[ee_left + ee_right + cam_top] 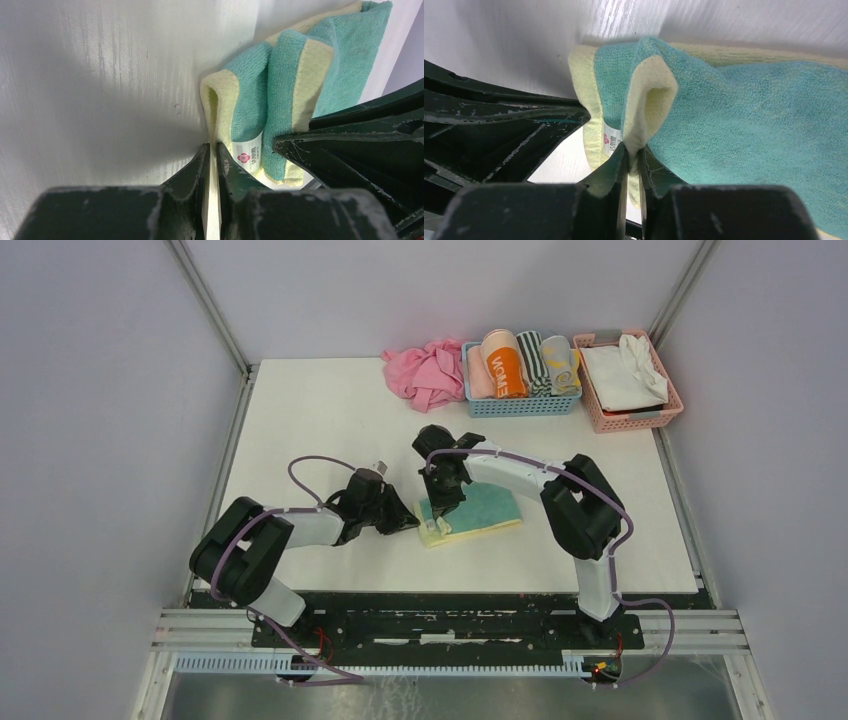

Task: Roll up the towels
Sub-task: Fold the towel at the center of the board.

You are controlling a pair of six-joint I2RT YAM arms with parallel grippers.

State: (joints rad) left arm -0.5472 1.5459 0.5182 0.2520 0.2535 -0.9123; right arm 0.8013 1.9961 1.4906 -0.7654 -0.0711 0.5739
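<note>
**Top external view: towel roll just begun, both grippers pinching one end**

Find the towel (485, 508) near the front of the white table (320, 420): pale yellow with teal on top, mostly flat, left short end lifted and curled. Left gripper (408, 524) down low at that end. Right gripper (438, 514) reaching down just beside it, onto the same end.

Left wrist view: left gripper (212, 148) almost shut, squeezing a thin strip of yellow towel edge between the jaws. Right wrist view: right gripper (631, 150) almost shut too, biting the folded lip of the towel next to a small white label (610, 140).

Probably the first turn of the roll. To do it well:
- Move both grippers together, at the same speed, to keep the roll straight.
- Keep the curl small and snug, not loose and floppy.
- Stay low, close to the table, to avoid dragging the flat part along.
- Hold tight all the way over onto the flat part.
- Mind the two grippers, very near each other, to avoid a bump.

Curled end of the towel: right inside both pinches. Rest of the towel: stretched away to the right of the grippers, flat on the table.
</note>
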